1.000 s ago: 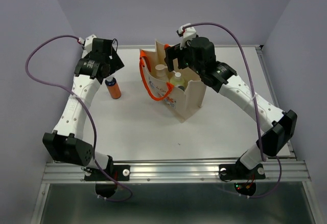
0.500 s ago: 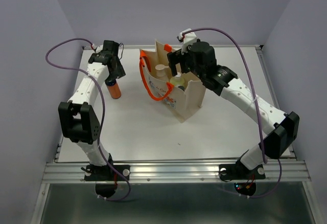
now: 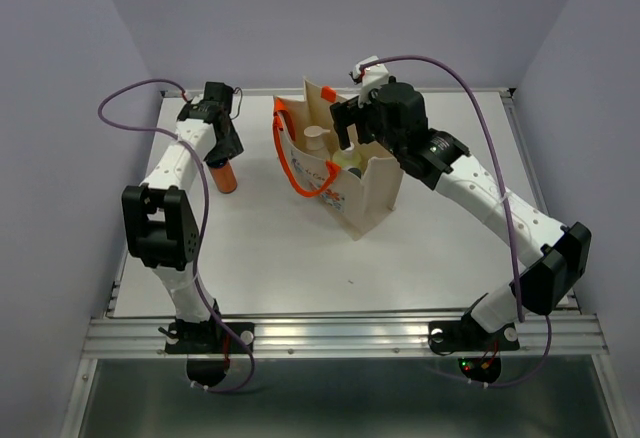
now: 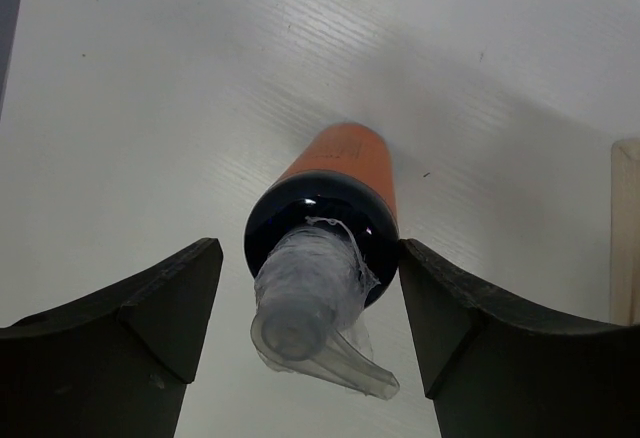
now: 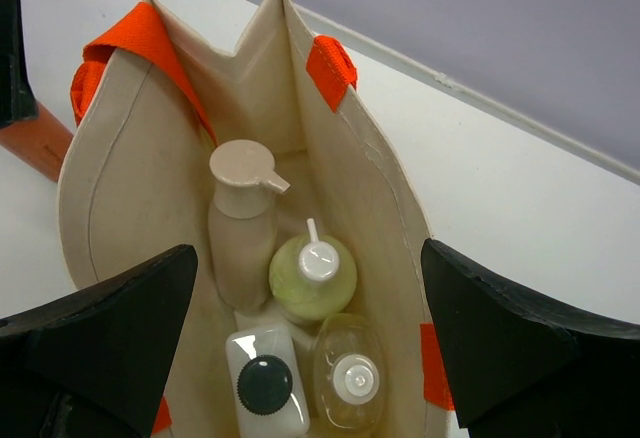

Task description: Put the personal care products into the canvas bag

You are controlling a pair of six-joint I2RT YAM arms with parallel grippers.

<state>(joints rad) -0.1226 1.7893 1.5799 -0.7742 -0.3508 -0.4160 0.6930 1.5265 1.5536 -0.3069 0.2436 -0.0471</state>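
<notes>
The orange bottle (image 3: 227,175) with a dark blue cap stands upright on the table, left of the canvas bag (image 3: 368,198). My left gripper (image 3: 222,148) is open right above it. In the left wrist view the bottle (image 4: 340,163) sits between the fingers (image 4: 160,303), its plastic-wrapped pump up; the right finger is close to the cap. My right gripper (image 3: 347,126) is open and empty over the bag's mouth. Inside the bag (image 5: 130,178) stand a tan bottle (image 5: 240,223), a pale green one (image 5: 312,280), a whitish one with dark cap (image 5: 265,386) and an amber one (image 5: 350,378).
The bag's orange handles (image 3: 296,173) hang over its left side. The table's back edge (image 3: 250,94) runs just behind the left gripper. The orange bottle also shows at the left edge of the right wrist view (image 5: 35,143).
My left arm has folded upright and its gripper has moved down, from above the orange bottle to straddling its cap. The right gripper has barely moved.
</notes>
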